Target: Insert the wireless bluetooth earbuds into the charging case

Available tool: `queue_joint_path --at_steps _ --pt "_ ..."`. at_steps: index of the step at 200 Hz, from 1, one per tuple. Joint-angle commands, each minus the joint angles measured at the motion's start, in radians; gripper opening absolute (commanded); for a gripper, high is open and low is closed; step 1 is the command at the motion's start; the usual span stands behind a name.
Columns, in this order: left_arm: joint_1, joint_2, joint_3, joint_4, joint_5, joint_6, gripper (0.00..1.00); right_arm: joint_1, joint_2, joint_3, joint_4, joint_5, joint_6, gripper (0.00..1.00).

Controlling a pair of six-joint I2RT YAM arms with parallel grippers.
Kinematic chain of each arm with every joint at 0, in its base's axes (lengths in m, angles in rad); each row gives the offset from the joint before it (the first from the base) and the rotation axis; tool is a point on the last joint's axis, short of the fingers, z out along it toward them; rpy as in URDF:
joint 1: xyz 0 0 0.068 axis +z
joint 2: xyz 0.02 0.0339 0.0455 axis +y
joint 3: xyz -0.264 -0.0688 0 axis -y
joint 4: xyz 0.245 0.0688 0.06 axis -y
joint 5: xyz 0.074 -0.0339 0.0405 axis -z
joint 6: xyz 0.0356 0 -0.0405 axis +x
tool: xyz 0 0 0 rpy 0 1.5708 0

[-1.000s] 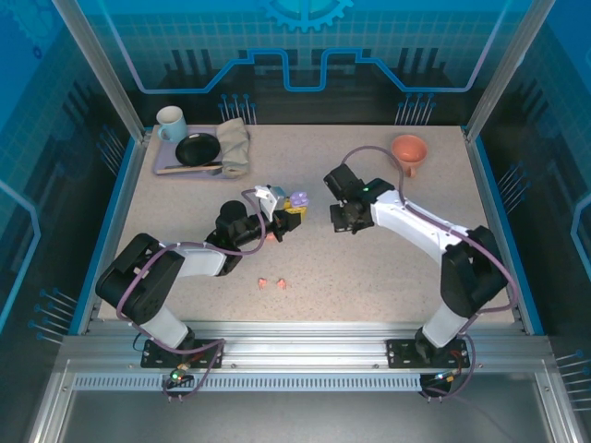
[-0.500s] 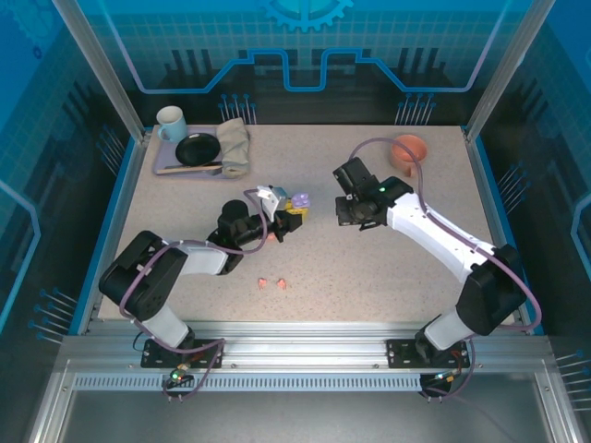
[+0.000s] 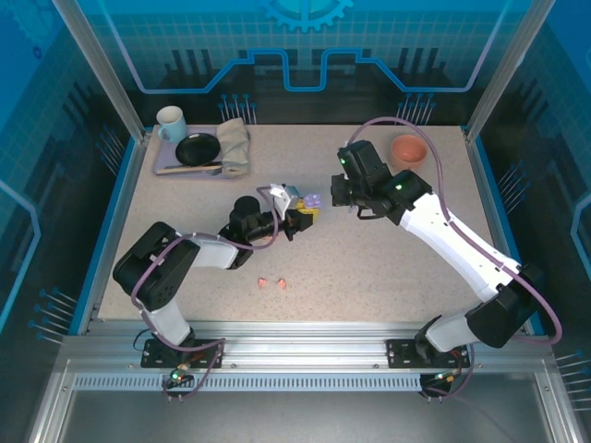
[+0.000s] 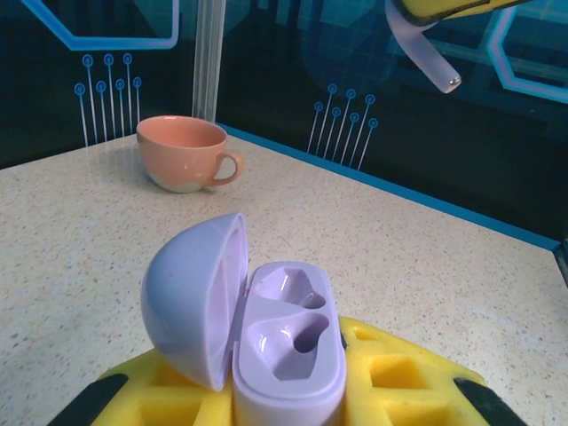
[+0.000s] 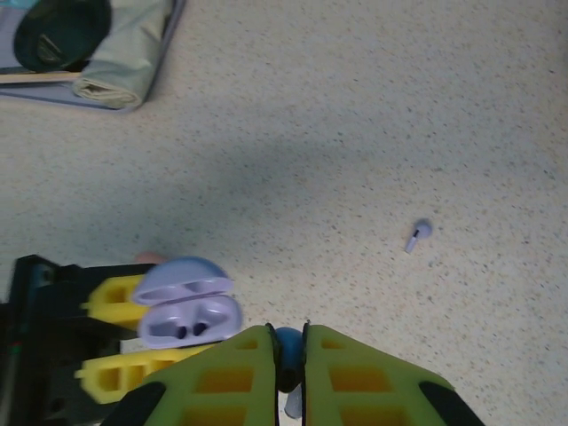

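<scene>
**A:** What do the left jaws have?

**B:** They're clamped on the open lilac plastic charging case. Its rounded lid stands up to one side, and both moulded sockets are open to view.

**A:** And the right jaws?

**B:** Pinched closed on a small bluish-lilac plastic earbud, raised off the speckled surface and near the case.

**A:** The other buds?

**B:** A second lilac earbud lies loose, well apart from the case. Two salmon-pink earbuds lie together nearer the arm bases. A salmon ceramic cup stands farther back.
</scene>
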Motion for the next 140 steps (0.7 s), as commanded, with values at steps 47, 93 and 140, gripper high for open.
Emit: queue_joint_path --at_steps 47,93,140 --pt "-0.029 0.033 0.111 0.017 0.019 -0.048 0.00 0.097 -0.052 -0.058 0.214 0.109 -0.046 0.12" --pt "-0.030 0.042 0.133 0.022 0.023 -0.071 0.00 0.106 -0.086 -0.153 0.352 0.122 -0.076 0.12" --pt "-0.032 0.047 0.152 0.026 0.025 -0.093 0.00 0.121 -0.122 -0.255 0.510 0.155 -0.101 0.12"
